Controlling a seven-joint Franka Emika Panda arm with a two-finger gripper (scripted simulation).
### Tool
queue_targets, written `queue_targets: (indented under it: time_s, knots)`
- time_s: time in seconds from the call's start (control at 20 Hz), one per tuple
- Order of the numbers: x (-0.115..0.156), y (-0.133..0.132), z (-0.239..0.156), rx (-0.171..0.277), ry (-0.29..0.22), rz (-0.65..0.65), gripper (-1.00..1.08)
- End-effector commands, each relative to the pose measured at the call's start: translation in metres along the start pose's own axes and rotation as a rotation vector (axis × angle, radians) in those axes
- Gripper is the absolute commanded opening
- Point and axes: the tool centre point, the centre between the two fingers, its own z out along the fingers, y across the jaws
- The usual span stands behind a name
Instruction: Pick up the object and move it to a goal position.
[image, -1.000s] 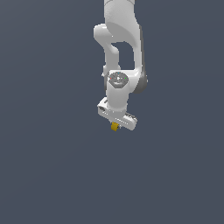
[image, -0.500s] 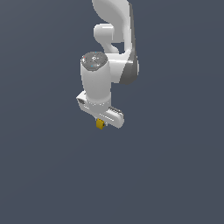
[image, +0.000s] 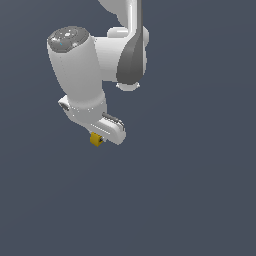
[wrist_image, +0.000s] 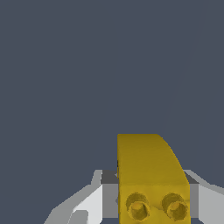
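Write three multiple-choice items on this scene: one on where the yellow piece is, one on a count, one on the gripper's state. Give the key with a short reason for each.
1. Where is the yellow block?
A. Lying on a surface far from the arm
B. At the tip of the gripper, under the white hand
C. On top of the arm's grey-capped joint

2. How many round studs show on the block's face in the wrist view?
A. Two
B. Four
C. None

3. What is the gripper's state?
A. Wide open with nothing in it
B. Out of sight in both views
C. Shut on the yellow block

Key:
1 B: the exterior view shows the block poking out just below the hand.
2 A: the wrist view shows two studs side by side.
3 C: in the wrist view a white finger sits on either side of the block, flanking it closely.
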Motion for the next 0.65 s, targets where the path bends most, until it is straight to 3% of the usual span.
queue_targets:
  time_s: [0.0, 0.6]
  knots:
    - [0.009, 0.004, -0.011, 0.000, -0.001, -0.001, -1.00]
    - [0.026, 0.010, -0.029, 0.000, -0.001, -0.001, -1.00]
